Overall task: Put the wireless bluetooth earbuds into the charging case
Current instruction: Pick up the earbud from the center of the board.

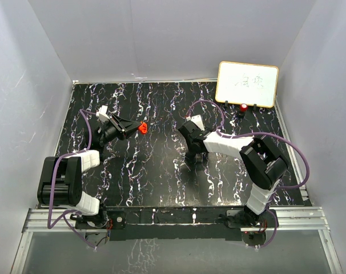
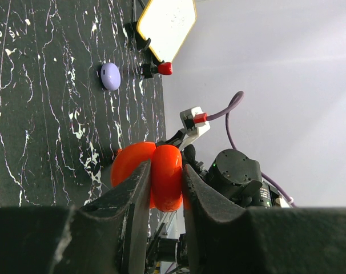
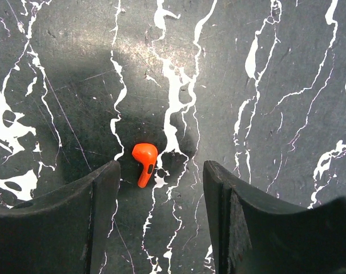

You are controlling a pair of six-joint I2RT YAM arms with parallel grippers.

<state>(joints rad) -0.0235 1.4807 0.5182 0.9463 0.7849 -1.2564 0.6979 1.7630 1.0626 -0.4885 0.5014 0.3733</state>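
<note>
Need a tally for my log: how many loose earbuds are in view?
1. A red earbud lies on the table, between the open fingers of the right end effector. Others may be hidden.

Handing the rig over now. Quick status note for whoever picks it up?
Left gripper: shut on the red charging case, lifted, apparently hinged open.
Right gripper: open, hovering over one red earbud lying on the table, not touching it.
Lavender oval piece sits near the whiteboard; second red earbud not seen.
Done: case picked up. Left: grasp the earbud, seat it in the case, then any remaining ones.
</note>
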